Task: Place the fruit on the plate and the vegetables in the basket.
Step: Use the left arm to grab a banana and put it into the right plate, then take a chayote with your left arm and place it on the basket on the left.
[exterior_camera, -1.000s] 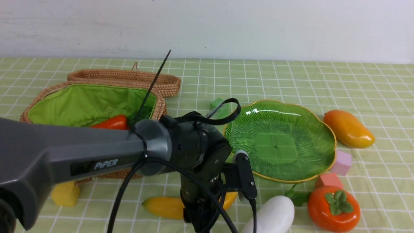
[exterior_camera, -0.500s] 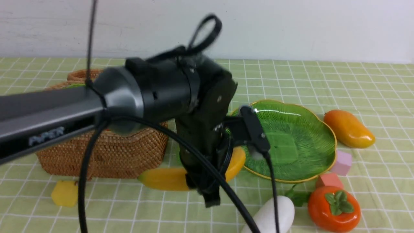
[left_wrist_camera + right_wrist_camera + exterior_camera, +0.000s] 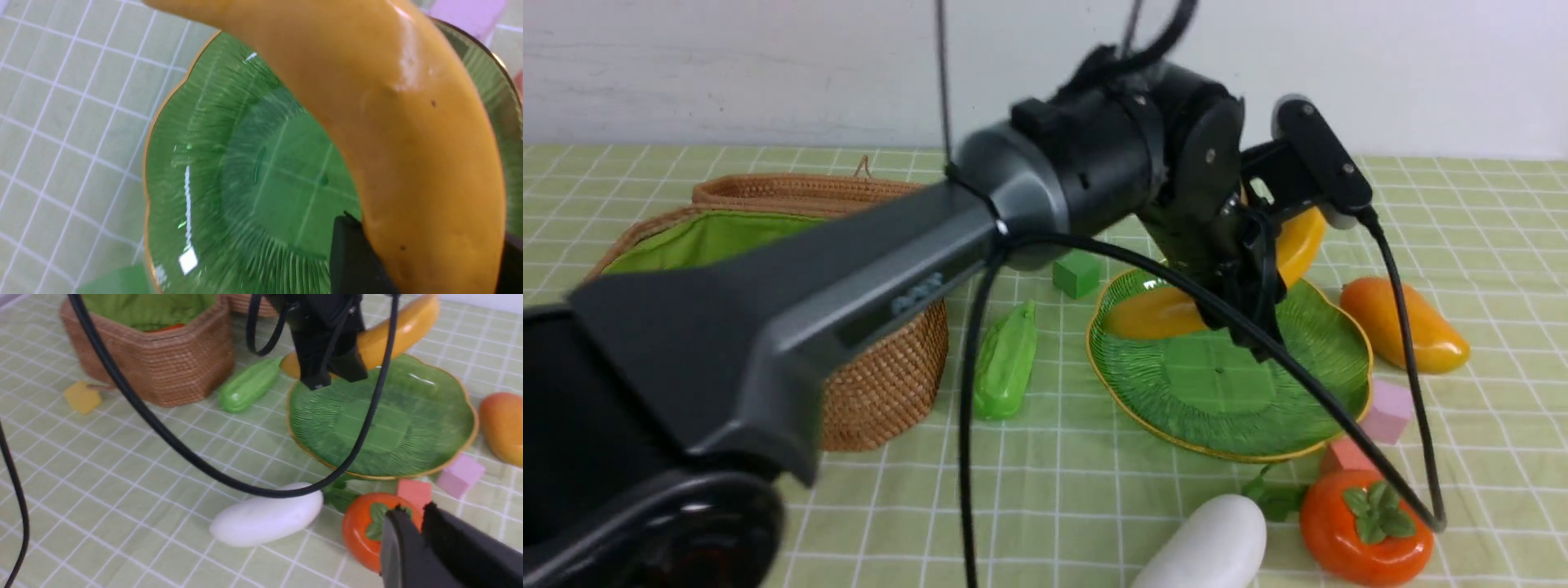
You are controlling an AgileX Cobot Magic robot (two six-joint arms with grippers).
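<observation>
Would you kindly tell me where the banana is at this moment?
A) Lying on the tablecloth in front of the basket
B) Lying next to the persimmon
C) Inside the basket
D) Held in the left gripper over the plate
D: the left gripper is closed on the banana, and the left wrist view shows the green plate directly beneath it.
</observation>
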